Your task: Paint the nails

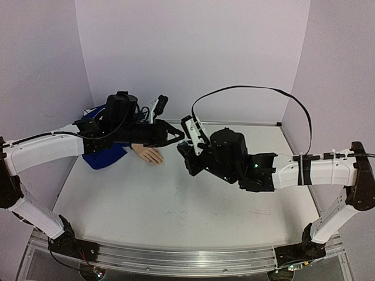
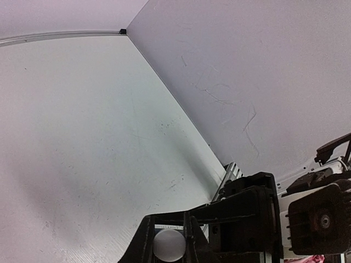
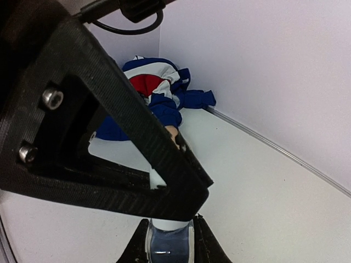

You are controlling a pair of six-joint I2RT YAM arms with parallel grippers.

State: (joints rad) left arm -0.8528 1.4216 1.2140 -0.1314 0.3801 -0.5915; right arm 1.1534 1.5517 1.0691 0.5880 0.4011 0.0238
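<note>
— Can you see the nails?
— Too small from above; the left arm covers much of the sleeve.
— From the right wrist?
— The left gripper hides most of the mannequin hand and the cap; the bottle runs off the bottom edge.
</note>
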